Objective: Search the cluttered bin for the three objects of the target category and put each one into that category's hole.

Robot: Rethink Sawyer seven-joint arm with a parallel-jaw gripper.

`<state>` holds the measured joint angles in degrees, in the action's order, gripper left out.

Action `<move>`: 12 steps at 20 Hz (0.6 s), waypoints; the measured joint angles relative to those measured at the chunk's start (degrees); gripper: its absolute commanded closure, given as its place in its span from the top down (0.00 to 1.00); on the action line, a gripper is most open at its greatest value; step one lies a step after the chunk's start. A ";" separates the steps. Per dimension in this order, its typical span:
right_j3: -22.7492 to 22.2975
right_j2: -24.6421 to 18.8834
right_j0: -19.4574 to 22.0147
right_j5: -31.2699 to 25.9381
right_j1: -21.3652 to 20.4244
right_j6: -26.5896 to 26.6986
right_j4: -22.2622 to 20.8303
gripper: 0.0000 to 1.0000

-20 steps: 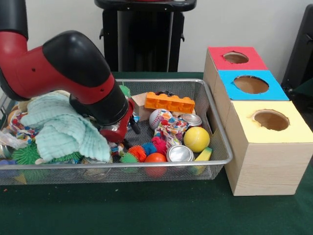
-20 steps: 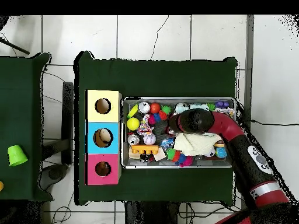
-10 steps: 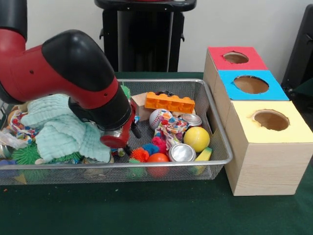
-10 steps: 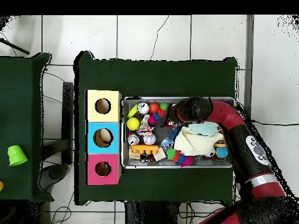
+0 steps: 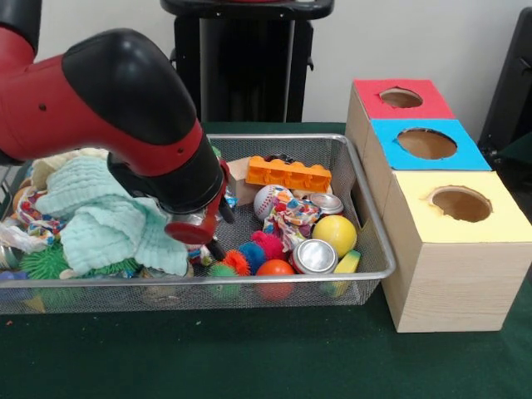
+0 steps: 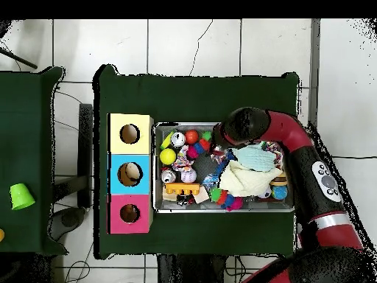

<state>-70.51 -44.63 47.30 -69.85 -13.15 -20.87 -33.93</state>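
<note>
A green-clothed bench [image 5: 249,357] carries the wire bin [image 5: 378,241] and three holed boxes [image 5: 449,249]. The arm [image 5: 125,108] has swung toward the bin's front edge, its tool [image 5: 214,245] low beside the spiky balls [image 5: 237,262]; whether it grips anything I cannot tell. Nothing seems sorted yet.

Desk [image 5: 249,357] surface is dark green cloth. A second green-covered desk [image 6: 29,162] stands apart at the left of the overhead view, carrying a light-green cup [image 6: 20,196] lying on its side. Floor [image 6: 191,44] is pale tile with dark grout lines; thin cables trail across it. Behind the main desk, a black stand [image 5: 245,58] rises against a pale wall [image 5: 399,41].
</note>
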 measured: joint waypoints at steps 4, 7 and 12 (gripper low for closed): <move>2.63 -0.03 -0.97 -4.53 -1.57 0.00 0.23 1.00; 3.77 -0.04 -1.26 -6.38 -2.33 0.00 0.26 1.00; 6.74 -0.04 -1.52 -9.77 -3.65 0.04 0.26 1.00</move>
<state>-63.77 -44.67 45.78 -79.62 -16.80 -20.84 -33.67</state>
